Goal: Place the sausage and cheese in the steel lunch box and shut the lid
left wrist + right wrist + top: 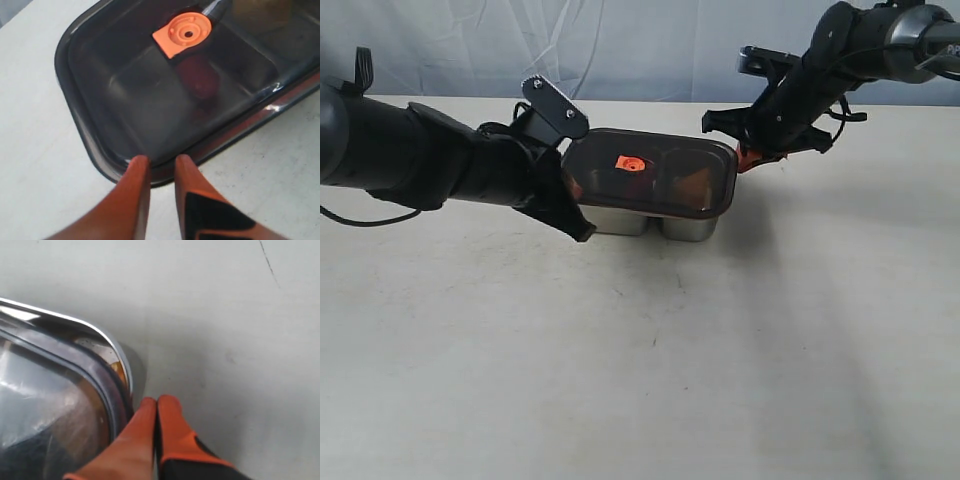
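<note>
Both foods seem inside: the sausage (200, 82) and cheese (260, 15) show dimly through the dark lid (660, 195), which lies on the steel lunch box (685, 228). Only seating it looks left. The left gripper (162, 167), at the lid's 9 o'clock, has its jaws a slit apart; I cannot tell whether it grips anything. The right gripper (157, 407), at 2 o'clock, is pinched together and empty.

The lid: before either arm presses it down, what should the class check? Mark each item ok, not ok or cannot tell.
1. Sausage in the steel lunch box: ok, visible through the lid.
2. Cheese inside: ok, dim shape under the lid.
3. Lid covers the box: ok.
4. Lid seated flush all round: cannot tell.
5. Left gripper at the lid's edge: ok, fingers slightly apart.
6. Right gripper at the box corner: ok, fingers shut.
</note>
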Robot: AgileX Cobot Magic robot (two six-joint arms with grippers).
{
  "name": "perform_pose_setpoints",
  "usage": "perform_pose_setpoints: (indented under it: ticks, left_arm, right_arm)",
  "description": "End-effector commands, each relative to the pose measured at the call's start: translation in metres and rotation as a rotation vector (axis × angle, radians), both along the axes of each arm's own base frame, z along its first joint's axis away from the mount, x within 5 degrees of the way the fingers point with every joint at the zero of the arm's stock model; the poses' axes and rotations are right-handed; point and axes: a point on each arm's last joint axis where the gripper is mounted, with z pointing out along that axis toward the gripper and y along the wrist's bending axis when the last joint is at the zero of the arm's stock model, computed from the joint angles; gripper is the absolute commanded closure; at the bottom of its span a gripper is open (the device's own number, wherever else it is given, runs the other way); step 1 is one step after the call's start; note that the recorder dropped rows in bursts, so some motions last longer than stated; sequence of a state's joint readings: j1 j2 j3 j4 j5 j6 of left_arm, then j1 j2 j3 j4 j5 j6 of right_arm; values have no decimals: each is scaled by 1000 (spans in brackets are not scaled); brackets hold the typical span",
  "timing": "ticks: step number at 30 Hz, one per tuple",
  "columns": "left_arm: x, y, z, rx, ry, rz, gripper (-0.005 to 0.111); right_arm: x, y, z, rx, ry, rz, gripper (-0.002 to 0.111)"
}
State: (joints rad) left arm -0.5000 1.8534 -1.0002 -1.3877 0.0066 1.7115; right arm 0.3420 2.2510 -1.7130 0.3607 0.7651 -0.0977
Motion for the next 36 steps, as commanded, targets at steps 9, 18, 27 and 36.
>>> perform_pose_setpoints:
  ticks: [9,18,27,36]
  left_arm:
    - [-4,-2,-3,-52,49,-6,88]
    - [-8,-2,-5,-57,69,-21,88]
    - [-6,8,26,-38,-59,63,76]
    - [-6,14,43,-35,-122,102,72]
  right_arm:
    - [6,1,5,16,-60,-1,109]
    - [7,1,-1,3,-75,14,109]
    - [7,-4,0,-37,-68,12,109]
    - [-1,-24,45,-217,-114,-38,109]
